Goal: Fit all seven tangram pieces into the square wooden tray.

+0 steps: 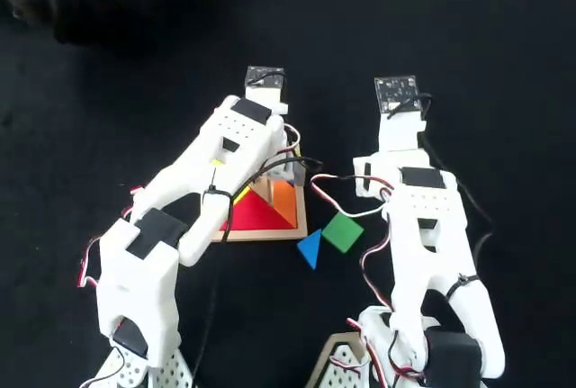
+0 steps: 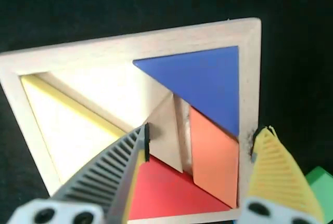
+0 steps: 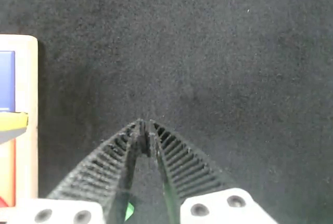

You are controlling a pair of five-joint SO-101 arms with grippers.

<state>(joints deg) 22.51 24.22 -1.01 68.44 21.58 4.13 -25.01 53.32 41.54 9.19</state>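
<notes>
Tangram pieces (image 1: 261,212) lie directly below our left gripper (image 2: 204,130), whose jaws stand wide apart and clamp nothing. Its grey ribbed finger (image 2: 112,174) hangs over the edge of the red triangle (image 2: 166,195), and its yellow finger (image 2: 276,172) hangs over the tray's side rim. Between the two tips we see the orange parallelogram (image 2: 213,156), touching the red triangle along one edge and the big blue triangle (image 2: 200,76) along another. Just beside the orange piece lies a pale wood-coloured wedge (image 2: 164,130); we cannot tell whether it is a piece or bare floor. A big yellow triangle (image 2: 65,125) fills the side of the square wooden tray (image 2: 130,42) opposite the orange piece, and a stretch of bare floor shows between it and the blue one. Just outside the tray, near one corner, a small blue triangle (image 1: 310,248) and a green square (image 1: 342,231) lie close together on the black table (image 1: 504,64). Our left arm (image 1: 216,163) stretches over the tray in the high view and covers much of it. Our right gripper (image 3: 145,125) has its fingers pressed together on nothing and hangs over bare black cloth, beside the tray. The right arm (image 1: 423,226) stands just beyond the two loose pieces, on the side away from the tray.
</notes>
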